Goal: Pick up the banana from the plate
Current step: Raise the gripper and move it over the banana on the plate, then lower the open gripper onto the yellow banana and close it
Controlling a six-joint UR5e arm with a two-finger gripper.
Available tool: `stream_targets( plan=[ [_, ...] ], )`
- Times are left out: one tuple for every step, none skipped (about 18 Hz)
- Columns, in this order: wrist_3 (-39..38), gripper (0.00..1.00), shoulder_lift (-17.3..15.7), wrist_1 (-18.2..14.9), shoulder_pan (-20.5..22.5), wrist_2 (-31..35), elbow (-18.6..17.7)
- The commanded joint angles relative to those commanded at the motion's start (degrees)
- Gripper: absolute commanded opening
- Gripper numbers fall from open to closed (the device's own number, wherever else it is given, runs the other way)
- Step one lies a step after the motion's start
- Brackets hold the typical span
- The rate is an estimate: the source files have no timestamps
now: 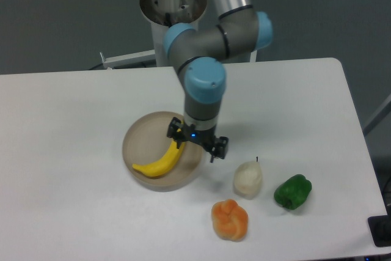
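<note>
The yellow banana point(160, 162) lies curved in the beige plate point(143, 136), from the plate's front left up toward its right side. My gripper point(197, 145) points straight down over the right part of the plate, its jaws spread wide apart and holding nothing. The left finger point(176, 132) is at the banana's upper end and hides its tip. The right finger point(219, 147) hangs past the plate's right rim. I cannot tell whether the fingers touch the banana.
A pale cream pear point(248, 178), a lumpy orange fruit point(230, 219) and a green pepper point(292, 192) stand on the white table point(67, 151) to the right and front of the plate. The arm's base stands at the table's back edge.
</note>
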State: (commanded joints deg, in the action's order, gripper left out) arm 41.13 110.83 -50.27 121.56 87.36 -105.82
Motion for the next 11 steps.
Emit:
stream_targets(
  plan=[
    [0.0, 1.0, 0.0, 0.0, -0.61, 0.27, -0.61],
    [-0.18, 1.0, 0.09, 0.0, -0.88, 0.7, -0.88],
    [-0.26, 1.0, 0.35, 0.09, -1.49, 1.14, -1.06],
    [-0.35, 1.0, 0.61, 0.61, -2.11, 1.32, -1.32],
    [-0.44, 1.0, 0.88, 1.4, -2.46, 1.5, -1.41],
    [-0.44, 1.0, 0.97, 1.84, -2.73, 1.85, -1.67],
    [-0.44, 1.0, 1.05, 2.02, -2.73, 2.02, -2.28],
    [-0.44, 1.0, 1.05, 2.02, -2.82, 2.03, -2.38],
    [-0.44, 1.0, 1.05, 2.02, -2.9, 2.03, -2.46],
    [-0.53, 1.0, 1.31, 2.02, -3.25, 2.11, -2.46],
    [-0.53, 1.0, 1.75, 2.2, -3.52, 2.11, -2.55]
  ],
)
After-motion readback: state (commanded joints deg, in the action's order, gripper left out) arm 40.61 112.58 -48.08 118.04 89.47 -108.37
